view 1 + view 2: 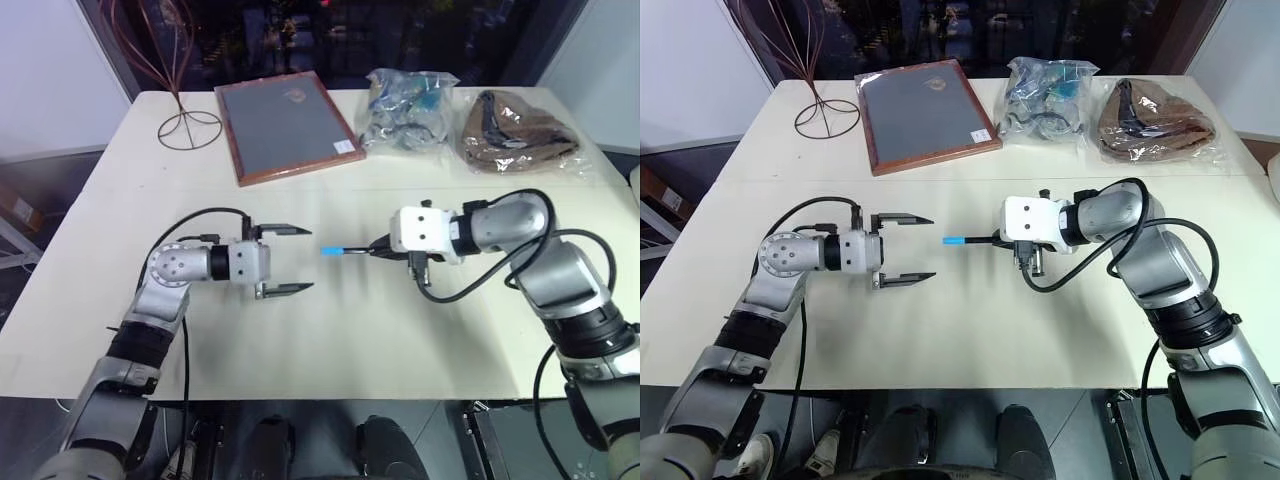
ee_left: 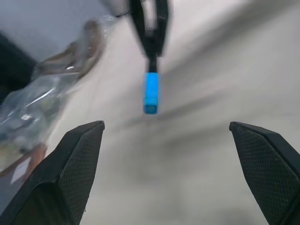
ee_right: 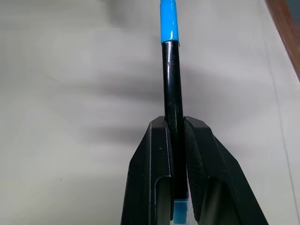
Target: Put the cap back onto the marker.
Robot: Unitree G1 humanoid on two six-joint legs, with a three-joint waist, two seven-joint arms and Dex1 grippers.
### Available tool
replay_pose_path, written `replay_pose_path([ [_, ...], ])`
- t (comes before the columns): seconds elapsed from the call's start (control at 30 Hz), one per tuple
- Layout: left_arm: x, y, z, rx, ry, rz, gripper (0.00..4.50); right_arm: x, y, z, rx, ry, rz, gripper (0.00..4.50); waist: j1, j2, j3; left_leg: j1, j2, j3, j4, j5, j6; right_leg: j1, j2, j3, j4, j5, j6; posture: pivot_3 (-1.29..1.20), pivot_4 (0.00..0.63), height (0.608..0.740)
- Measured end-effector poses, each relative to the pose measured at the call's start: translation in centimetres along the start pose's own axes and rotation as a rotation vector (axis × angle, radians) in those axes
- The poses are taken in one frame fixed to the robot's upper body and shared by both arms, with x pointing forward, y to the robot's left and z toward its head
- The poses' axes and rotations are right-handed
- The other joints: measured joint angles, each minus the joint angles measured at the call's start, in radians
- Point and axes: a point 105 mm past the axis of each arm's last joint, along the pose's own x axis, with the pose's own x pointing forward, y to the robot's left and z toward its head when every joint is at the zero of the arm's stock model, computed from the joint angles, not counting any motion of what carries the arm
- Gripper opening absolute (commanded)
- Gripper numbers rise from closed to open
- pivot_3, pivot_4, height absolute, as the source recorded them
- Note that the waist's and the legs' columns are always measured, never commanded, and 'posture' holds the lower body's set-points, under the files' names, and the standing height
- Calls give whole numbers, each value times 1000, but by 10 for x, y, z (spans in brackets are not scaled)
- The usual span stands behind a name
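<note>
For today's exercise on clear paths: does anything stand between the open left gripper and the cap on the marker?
Nothing visible does. The cap sits on the end of the marker, held by the right gripper. Bare table lies between it and the open left gripper.

Both arms are made of silver-grey metal segments with rounded joints, and the lower parts near the body are darker, almost black. A black cable runs in a loose loop along each arm to a white box-shaped wrist block; the left arm also has a round silver joint cover with small holes in it. The left claw (image 1: 288,259) and the right claw (image 3: 177,154) each have two flat black fingers (image 2: 70,173), with a fine grid texture on the inner pads.
</note>
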Motion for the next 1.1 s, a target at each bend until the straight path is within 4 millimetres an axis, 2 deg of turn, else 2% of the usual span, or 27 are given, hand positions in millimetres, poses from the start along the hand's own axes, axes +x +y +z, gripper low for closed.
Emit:
replay_pose_path([
  [0.13, -10, 19, -4, -179, 25, 192, 4479, -11, -10, -18, 216, 21, -179, 0, 0, 0, 0, 0, 0, 0, 0, 0, 0, 0, 0, 0, 3, 0, 0, 0, 150, 740],
  [0.27, -13, 25, -7, -303, 58, 297, 4479, -25, -22, -36, 433, 65, -403, 0, 2, 0, 0, 0, 0, 1, 0, 0, 0, 1, 0, 0, 4, 0, 0, 0, 150, 740],
  [0.33, -17, 23, -11, -351, 86, 329, 4479, -34, -18, -49, 525, 109, -476, 0, 3, 0, 0, 0, -1, 1, 0, 0, 0, 1, 0, 0, 4, 0, 0, 0, 150, 740],
  [0.57, -20, 8, -16, -503, 139, 362, 4479, -64, 18, -105, 782, 299, -645, 0, 5, 0, 0, 0, -1, 2, 0, 0, 0, 1, 0, 2, 2, 0, 0, 0, 150, 740],
  [0.7, -21, 8, -18, -605, 145, 426, 4479, -89, 24, -128, 859, 379, -784, 0, 4, 0, 0, 0, -1, 3, 0, 0, 0, 1, 0, 3, 2, 0, 0, 0, 150, 740],
  [0.8, -22, 7, -18, -643, 165, 442, 4479, -99, 26, -135, 878, 400, -833, 0, 3, 0, 0, 0, 0, 4, 0, 0, 0, 1, 1, 3, 2, 0, 0, 0, 150, 740],
  [1.07, -20, 2, -14, -674, 178, 414, 4479, -89, 36, -141, 931, 388, -812, 0, 6, 0, 0, 0, 0, 5, 0, 0, 0, 2, 1, 3, 0, 0, 0, 0, 150, 740],
  [1.1, -20, 1, -15, -679, 182, 408, 4499, -89, 37, -143, 937, 393, -812, 462, 6, 0, 0, 0, 0, 5, 0, 0, 0, 2, 0, 3, 0, 0, 0, 0, 150, 740],
])
